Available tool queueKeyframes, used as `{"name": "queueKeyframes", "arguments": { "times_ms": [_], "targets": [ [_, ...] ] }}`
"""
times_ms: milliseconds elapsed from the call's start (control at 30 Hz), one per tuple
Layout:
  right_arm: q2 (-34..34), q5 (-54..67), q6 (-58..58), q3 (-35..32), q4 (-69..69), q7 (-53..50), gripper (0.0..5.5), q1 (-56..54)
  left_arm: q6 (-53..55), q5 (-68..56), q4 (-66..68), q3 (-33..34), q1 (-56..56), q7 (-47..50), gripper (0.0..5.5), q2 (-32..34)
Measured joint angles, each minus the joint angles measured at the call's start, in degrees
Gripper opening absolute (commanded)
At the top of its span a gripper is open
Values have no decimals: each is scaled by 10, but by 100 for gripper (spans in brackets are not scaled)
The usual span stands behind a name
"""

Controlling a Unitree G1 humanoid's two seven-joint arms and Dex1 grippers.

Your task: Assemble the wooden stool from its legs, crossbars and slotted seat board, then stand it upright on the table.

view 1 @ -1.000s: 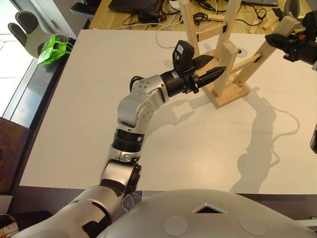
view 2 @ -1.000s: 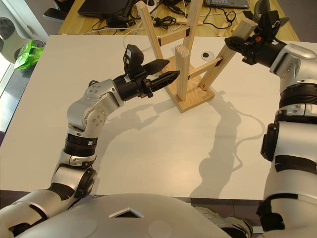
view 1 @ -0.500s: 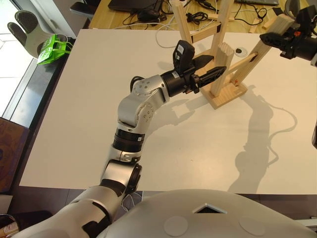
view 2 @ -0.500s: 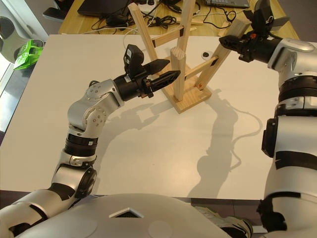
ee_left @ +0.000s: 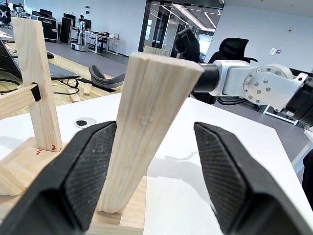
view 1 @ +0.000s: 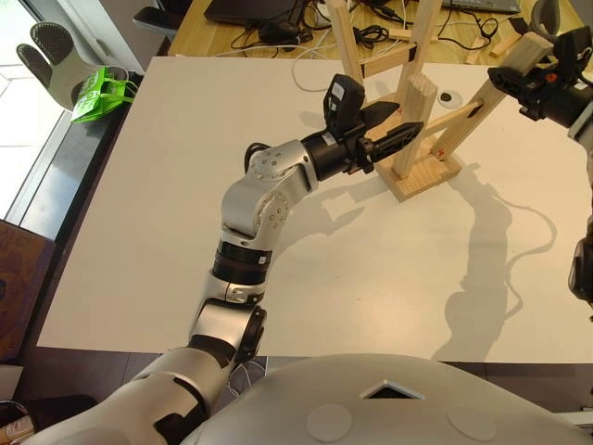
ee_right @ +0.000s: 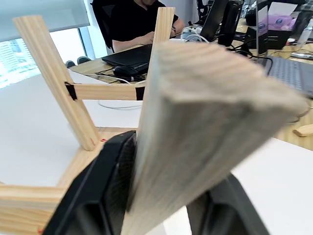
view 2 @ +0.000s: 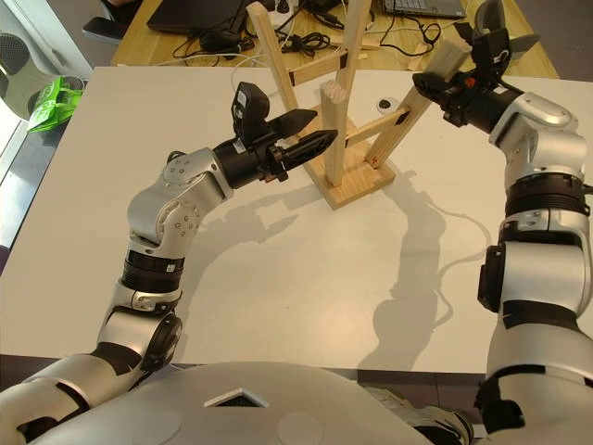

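The wooden stool stands upside down with its seat board (view 1: 428, 178) flat on the white table and its legs pointing up, joined by crossbars (view 1: 456, 119). My left gripper (view 1: 408, 119) is open and straddles the near leg (ee_left: 146, 122); one finger (ee_left: 93, 171) lies close against the wood, and a gap shows on the other side. My right gripper (view 2: 454, 83) is shut on the top end of the slanted right leg (ee_right: 195, 107), at the far right of the stool.
A white cable (view 1: 533, 232) loops over the table left of the stool, and a small round disc (view 1: 451, 95) lies behind it. A green object (view 1: 97, 93) sits off the far left corner. A wooden desk (view 1: 208, 32) with a laptop and wires stands behind.
The stool swung slightly left with my right gripper on its leg, then eased back a little. The right forearm has turned. My left arm has stayed still.
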Motion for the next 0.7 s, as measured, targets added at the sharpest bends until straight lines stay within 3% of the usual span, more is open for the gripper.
{"name": "queueKeyframes", "arguments": {
  "times_ms": [67,500,700],
  "targets": [
    [6,3,-7,-13,-14,-8,249,21,-3,0,1,2,1,2,292,0],
    [64,36,-43,-152,-59,-61,249,54,-14,0,9,-2,4,6,292,-8],
    [67,38,-13,-157,-109,-70,249,63,-17,0,10,-2,4,6,292,-8]
  ]
}}
